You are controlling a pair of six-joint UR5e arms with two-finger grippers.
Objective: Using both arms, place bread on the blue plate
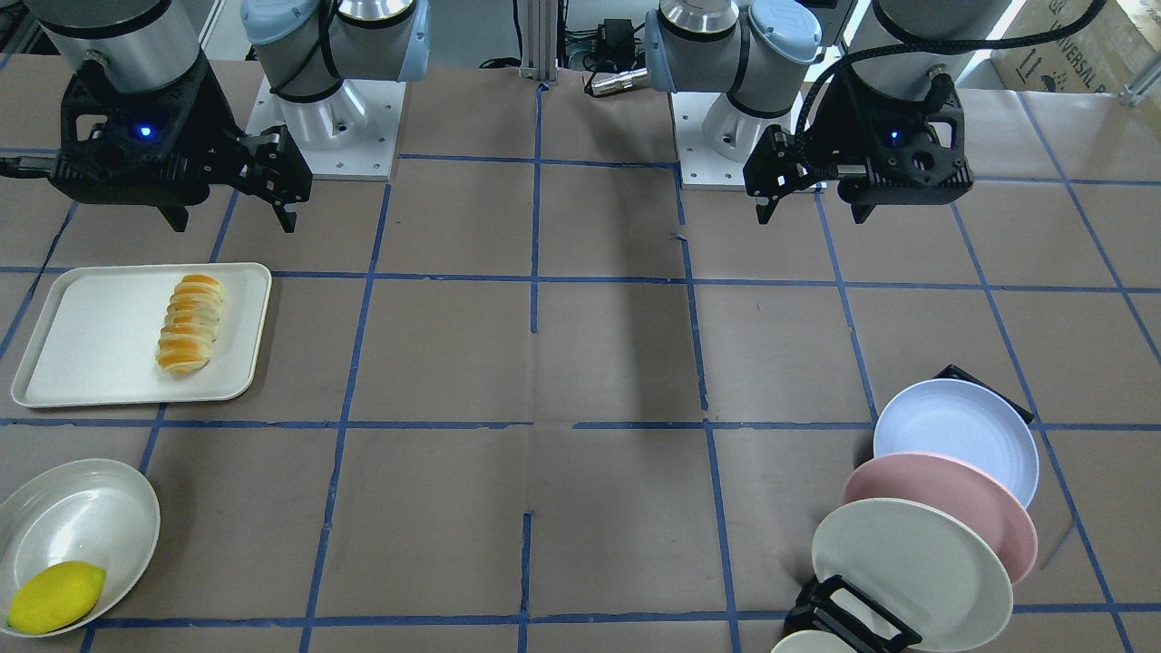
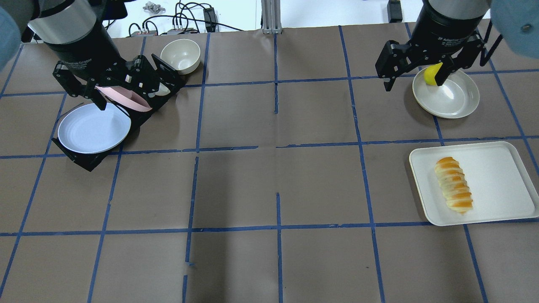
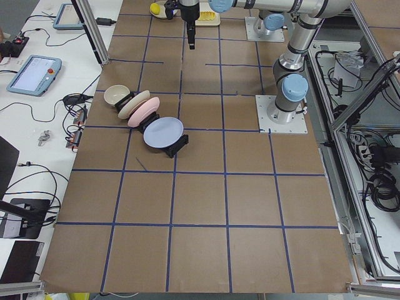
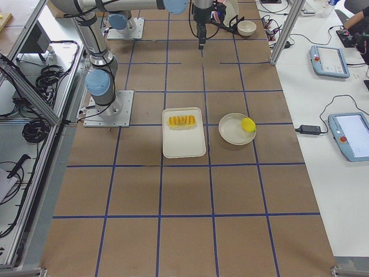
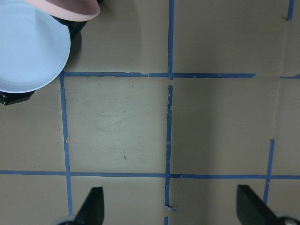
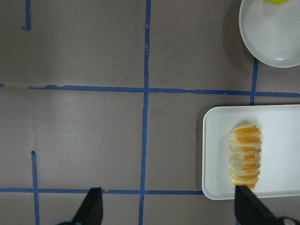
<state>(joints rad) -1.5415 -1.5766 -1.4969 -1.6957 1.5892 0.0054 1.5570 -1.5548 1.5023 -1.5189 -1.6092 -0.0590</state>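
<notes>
The bread [image 1: 189,324] is a segmented golden-orange loaf lying on a white tray [image 1: 91,349] on my right side; it also shows in the overhead view [image 2: 454,190] and the right wrist view [image 6: 244,154]. The blue plate [image 1: 957,440] leans at the near end of a black rack on my left side, and shows in the overhead view [image 2: 93,128] and the left wrist view [image 5: 28,47]. My left gripper [image 1: 814,213] is open and empty, high above the table near the rack. My right gripper [image 1: 233,222] is open and empty, raised behind the tray.
A pink plate [image 1: 943,499] and a cream plate [image 1: 907,562] stand in the rack [image 1: 848,617] beside the blue one. A cream bowl [image 2: 180,55] sits beyond the rack. A yellow lemon [image 1: 56,596] lies in a cream dish [image 1: 82,517] beyond the tray.
</notes>
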